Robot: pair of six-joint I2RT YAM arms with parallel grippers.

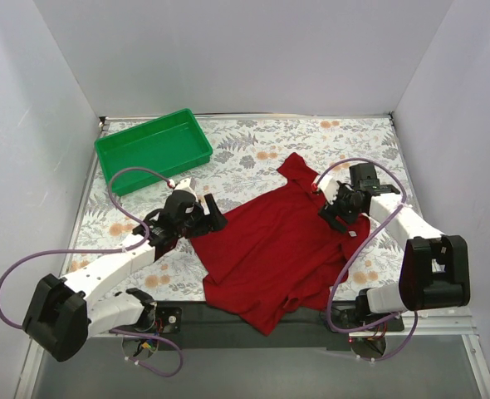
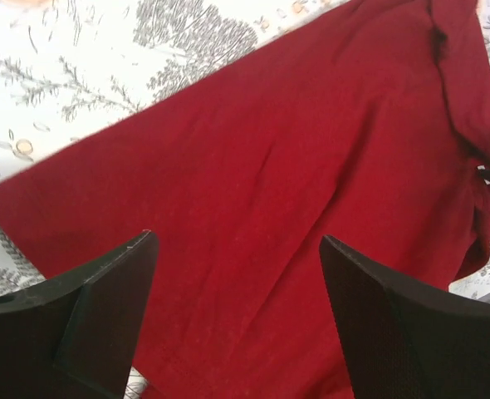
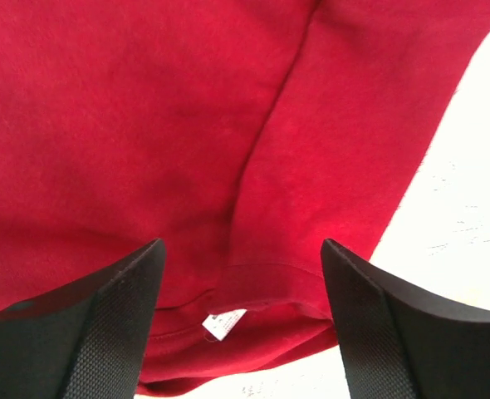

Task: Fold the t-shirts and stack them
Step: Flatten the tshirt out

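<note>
Above the left edge of the dark red t-shirt (image 1: 270,249), the left gripper (image 2: 237,241) hangs with its jaws spread wide. Nothing sits between its black fingers (image 2: 104,291); only smooth red cloth shows below them. The fingertips do not touch the fabric. Over the t-shirt's right edge the right gripper (image 3: 241,245) stands just as wide and grips nothing. Under it runs a seam, with a folded hem and a small white label (image 3: 224,324) near the fingertips.

The t-shirt lies spread at a slant on the floral tablecloth (image 1: 262,141). One sleeve (image 1: 295,170) points to the far side. Its near corner hangs over the dark front strip (image 1: 203,314) of the table, between the two arm bases. The cloth is mostly flat, with some bunching along its right side beneath the right arm.

A purple cable (image 1: 29,266) loops out from the left arm, well to the left of the t-shirt. A second purple cable (image 1: 345,164) arcs above the right gripper and trails down past the t-shirt's right edge toward that arm's base.

A green plastic tray (image 1: 162,169) sits well apart from the t-shirt, beyond its far-left side, turned at an angle on the tablecloth. White walls (image 1: 253,58) close in the table beyond the t-shirt and to both sides of it.
</note>
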